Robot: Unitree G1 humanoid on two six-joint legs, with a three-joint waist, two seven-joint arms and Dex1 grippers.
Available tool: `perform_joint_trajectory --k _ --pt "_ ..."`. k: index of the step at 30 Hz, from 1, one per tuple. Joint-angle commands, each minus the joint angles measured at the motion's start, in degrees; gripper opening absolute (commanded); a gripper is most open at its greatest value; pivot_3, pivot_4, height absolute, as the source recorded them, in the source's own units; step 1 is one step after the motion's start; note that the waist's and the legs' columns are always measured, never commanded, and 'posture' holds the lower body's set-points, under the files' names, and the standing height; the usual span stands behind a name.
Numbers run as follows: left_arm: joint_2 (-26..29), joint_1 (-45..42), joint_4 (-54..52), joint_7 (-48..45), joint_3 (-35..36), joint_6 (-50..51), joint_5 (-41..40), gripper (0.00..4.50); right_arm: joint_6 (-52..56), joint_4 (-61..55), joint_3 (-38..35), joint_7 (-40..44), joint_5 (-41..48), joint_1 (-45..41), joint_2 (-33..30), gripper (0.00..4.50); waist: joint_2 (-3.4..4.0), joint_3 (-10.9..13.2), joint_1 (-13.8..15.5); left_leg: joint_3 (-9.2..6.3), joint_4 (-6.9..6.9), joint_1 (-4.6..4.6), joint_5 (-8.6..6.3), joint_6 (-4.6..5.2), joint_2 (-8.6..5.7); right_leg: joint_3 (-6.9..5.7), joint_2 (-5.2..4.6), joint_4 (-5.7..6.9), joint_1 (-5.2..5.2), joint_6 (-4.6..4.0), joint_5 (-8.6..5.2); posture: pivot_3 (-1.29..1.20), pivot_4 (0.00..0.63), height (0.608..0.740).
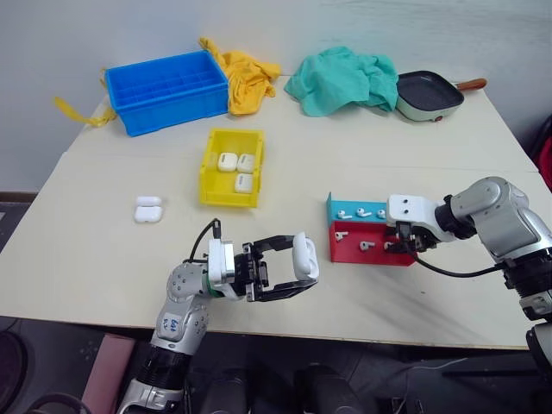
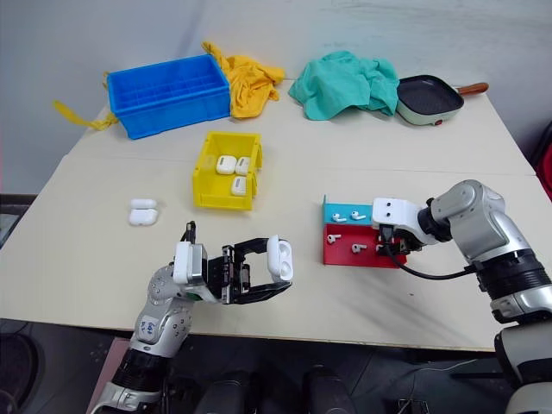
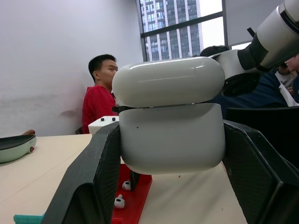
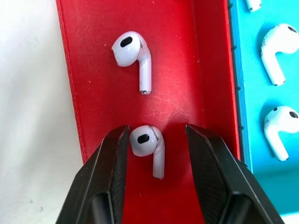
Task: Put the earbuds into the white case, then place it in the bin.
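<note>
The left gripper (image 1: 297,272), nearest the table's front edge, is clamped on the white case (image 1: 304,255). The right gripper (image 4: 156,154) stands parted over the red tray (image 4: 98,88), one earbud (image 4: 148,147) lying between its fingers.

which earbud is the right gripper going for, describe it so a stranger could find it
Find the red tray near the table's right front, beside the teal tray. The right gripper reaches down into it, and the earbud lies between its two open fingers, untouched. The other two earbuds in the red tray lie farther along, outside the fingers.
</note>
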Motion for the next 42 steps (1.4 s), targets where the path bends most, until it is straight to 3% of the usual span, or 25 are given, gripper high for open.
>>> perform_joint_trajectory --k 1,19,22,25,35,42 --pt "0.1 -0.2 -2.5 0.4 -0.3 -0.2 -0.4 2.78 -0.8 1.1 0.3 0.9 -2.1 -0.3 -0.1 1.89 0.0 0.0 0.0 0.0 0.0 0.0 0.0 0.0 0.0 0.0 0.0 0.0 0.0 0.0 0.0 0.0 0.15 0.74" --pt "0.0 -0.2 -2.2 1.2 -0.3 -0.7 -0.2 2.78 -1.3 0.5 -0.2 1.5 -2.8 1.5 0.1 1.89 0.0 0.0 0.0 0.0 0.0 0.0 0.0 0.0 0.0 -0.01 -0.01 -0.01 0.01 0.0 0.0 0.0 0.15 0.74" --pt "0.3 0.0 -2.3 0.9 -0.2 -0.7 -0.3 2.78 -1.4 0.0 -0.4 1.6 -2.7 2.1 -0.1 1.35 -0.01 0.0 0.0 -0.01 0.0 0.0 0.0 0.0 0.0 -0.02 -0.01 -0.01 0.02 0.0 0.0 0.0 0.15 0.74" --pt "0.6 0.2 -2.3 0.9 0.0 -0.8 -0.4 2.78 -2.0 -0.6 -0.5 2.2 -2.8 2.8 -0.4 0.45 -0.01 0.0 0.0 0.0 0.03 0.02 -0.01 0.01 0.0 -0.01 -0.01 -0.01 0.04 0.0 0.0 0.0 0.15 0.74" --pt "0.5 -0.1 -2.0 1.1 0.1 -1.1 -0.4 2.78 -1.3 -1.4 -2.1 1.9 -2.5 3.7 0.1 0.45 -0.01 0.0 0.0 0.0 0.02 0.03 -0.01 0.02 0.0 -0.02 -0.01 -0.02 0.06 0.0 0.0 0.0 0.15 0.74" --pt "-0.5 -2.1 -3.1 -1.0 -0.8 2.3 -4.2 2.78 3.0 -12.8 -17.9 5.2 15.3 9.9 -2.1 0.45 0.03 0.0 0.2 -0.01 -0.01 -0.09 0.0 -0.01 0.0 -0.04 -0.01 -0.03 -0.04 0.0 0.0 0.0 0.15 0.74"
